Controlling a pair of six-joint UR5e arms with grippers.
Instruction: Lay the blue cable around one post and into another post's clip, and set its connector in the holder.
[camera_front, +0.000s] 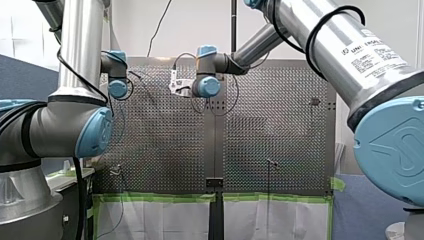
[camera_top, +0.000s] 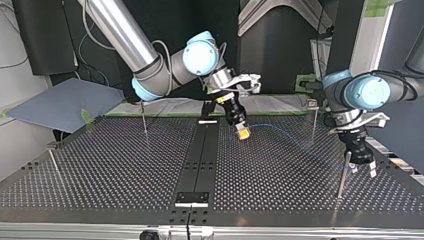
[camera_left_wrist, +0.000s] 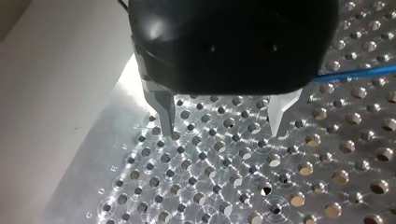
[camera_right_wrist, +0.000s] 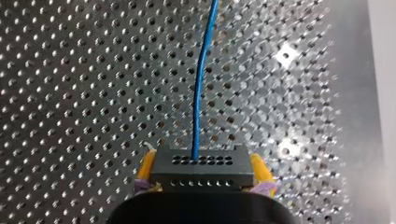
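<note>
- Closest to the lens in the right wrist view is the connector (camera_right_wrist: 203, 165), a dark block with rows of small holes. The right gripper (camera_right_wrist: 203, 181) pinches it across its two sides, one of the yellow pads (camera_right_wrist: 146, 169) on each flank.
- From the middle of the block the blue cable (camera_right_wrist: 200, 79) runs straight ahead of that gripper, over the perforated table (camera_right_wrist: 70, 93).
- In the top view you will find this gripper low over the table's middle. The cable trails faintly toward the view's right, where the left arm works.
- Your left gripper (camera_left_wrist: 224, 131) is spread, its metal fingers (camera_left_wrist: 164, 109) apart with only bare table between them. The cable passes beside it, not through it. In the top view it stands just beside a thin post (camera_top: 344, 172).
- Expect the cable to be light and limp. It should follow wherever the connector goes, sag, and slide off a post unless you hold some tension.
- The connector looks rigid and small, so its flat sides are the place to hold it, as they are held now.
- To guide the run around a post, you would do best to take the cable itself with the free gripper, near the post, and close gently because the jacket is thin.
- I cannot pick out the holder or a post's clip with any certainty.
</note>
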